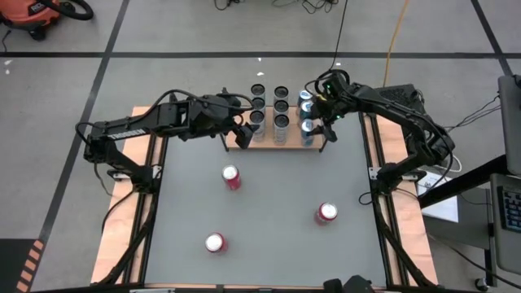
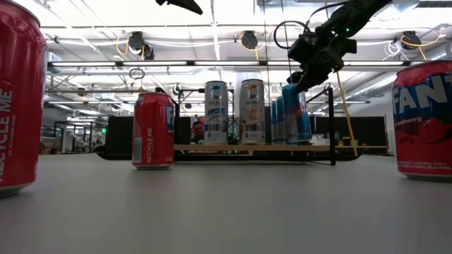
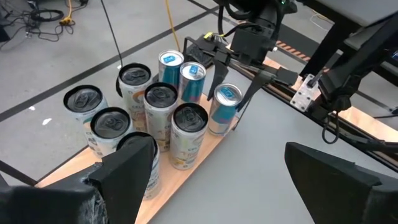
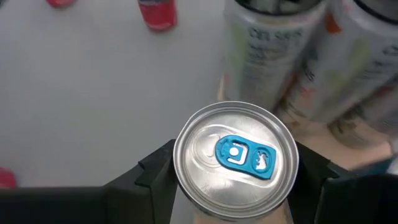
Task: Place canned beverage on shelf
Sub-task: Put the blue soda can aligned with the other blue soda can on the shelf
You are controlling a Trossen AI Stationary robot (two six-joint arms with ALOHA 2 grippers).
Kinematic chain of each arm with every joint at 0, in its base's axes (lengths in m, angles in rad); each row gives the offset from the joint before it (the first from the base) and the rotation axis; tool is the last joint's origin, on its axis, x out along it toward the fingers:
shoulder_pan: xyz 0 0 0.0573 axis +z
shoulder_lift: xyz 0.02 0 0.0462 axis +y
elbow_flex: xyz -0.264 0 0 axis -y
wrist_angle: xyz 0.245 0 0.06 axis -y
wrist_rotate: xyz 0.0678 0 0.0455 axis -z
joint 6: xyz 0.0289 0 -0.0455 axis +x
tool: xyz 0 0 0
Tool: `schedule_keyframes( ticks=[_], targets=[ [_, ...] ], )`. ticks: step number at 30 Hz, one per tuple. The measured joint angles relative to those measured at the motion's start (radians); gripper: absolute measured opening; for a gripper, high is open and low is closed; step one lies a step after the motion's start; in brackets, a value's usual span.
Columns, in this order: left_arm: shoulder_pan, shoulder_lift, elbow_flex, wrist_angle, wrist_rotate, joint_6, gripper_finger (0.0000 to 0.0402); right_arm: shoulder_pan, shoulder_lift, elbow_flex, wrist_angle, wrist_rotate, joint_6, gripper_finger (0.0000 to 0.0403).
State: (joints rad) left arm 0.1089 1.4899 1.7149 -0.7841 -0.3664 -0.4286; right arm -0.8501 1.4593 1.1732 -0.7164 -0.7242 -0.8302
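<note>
Blue-sided, with a silver lid and a blue pull tab, the slim canned beverage is sitting squarely between our right gripper's two dark fingers, one on each side of the can just below its rim, but we are not gripping it yet. In the high view this can is standing at the right end of the small light-wood shelf with thin black rod frames, nearest the open table, with two more blue slim cans lined up behind it. In the low view its base appears level with the board, though we cannot tell whether it is fully resting there. Just beside it to the left, six pale printed tall cans with dark lids are crowding the rest of the board in two rows.

Our left gripper is hovering at the shelf's left end, fingers spread wide and holding nothing, close to the nearest pale can.

Three red soda cans are standing well apart on the large grey tabletop in front of the shelf.
</note>
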Motion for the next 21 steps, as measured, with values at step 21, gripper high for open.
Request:
schedule_keyframes(
  ticks=[21],
  targets=[
    [0.0, 0.0, 0.0, 0.0, 0.011, 0.026, 0.0363, 0.001, 0.0, 0.0, 0.0, 0.044, -0.047, 0.0193]
  ],
)
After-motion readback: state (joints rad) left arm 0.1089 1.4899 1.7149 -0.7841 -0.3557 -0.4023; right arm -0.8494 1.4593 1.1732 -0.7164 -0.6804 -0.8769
